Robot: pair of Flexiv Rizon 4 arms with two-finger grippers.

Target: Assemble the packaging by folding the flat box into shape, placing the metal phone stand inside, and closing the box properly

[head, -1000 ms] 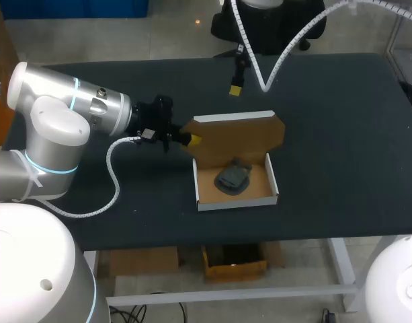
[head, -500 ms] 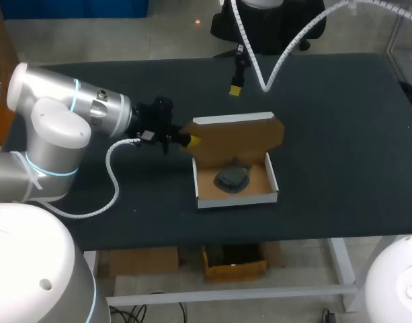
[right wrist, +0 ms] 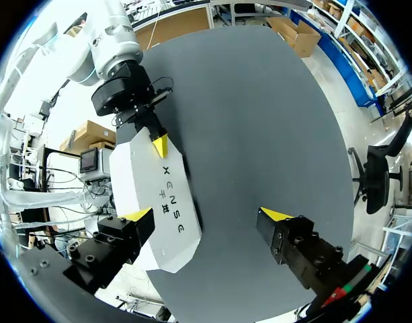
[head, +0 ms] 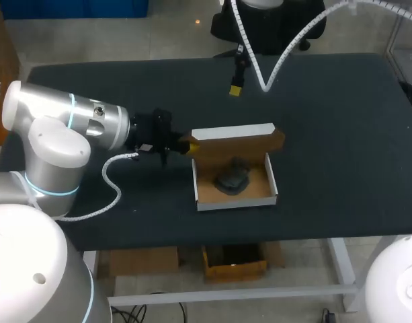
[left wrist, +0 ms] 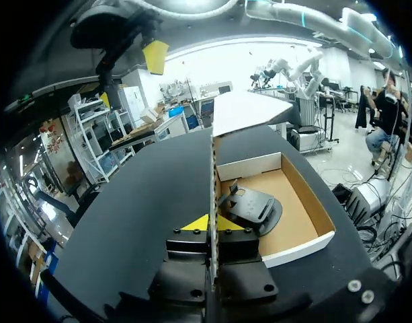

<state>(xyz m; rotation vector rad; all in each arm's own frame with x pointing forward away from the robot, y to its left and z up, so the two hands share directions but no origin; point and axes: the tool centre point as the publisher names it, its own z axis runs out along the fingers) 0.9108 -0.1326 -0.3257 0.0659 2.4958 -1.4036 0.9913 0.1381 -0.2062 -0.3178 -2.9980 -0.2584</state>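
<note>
The cardboard box (head: 271, 182) lies mid-table with its white-walled tray open upward. The dark metal phone stand (head: 232, 177) rests inside the tray. The lid (head: 238, 140) stands raised on the tray's far side, leaning forward over it. My left gripper (head: 188, 143) is shut on the lid's left edge. In the left wrist view the lid (left wrist: 213, 171) appears edge-on between that gripper's (left wrist: 215, 223) yellow tips, with the stand (left wrist: 253, 207) beside it. My right gripper (head: 236, 88) hangs open above the far side of the table. Below it (right wrist: 207, 215) is the lid's white outer face (right wrist: 158, 198).
The black table (head: 340, 134) stretches bare around the box except on its left, where my left arm reaches in. A white cable loops from my left arm (head: 64, 128) down onto the table near its front left.
The lid has swung up and forward over the tray, showing less of its brown inner face. My left arm has shifted slightly with it. The right gripper has stayed put.
</note>
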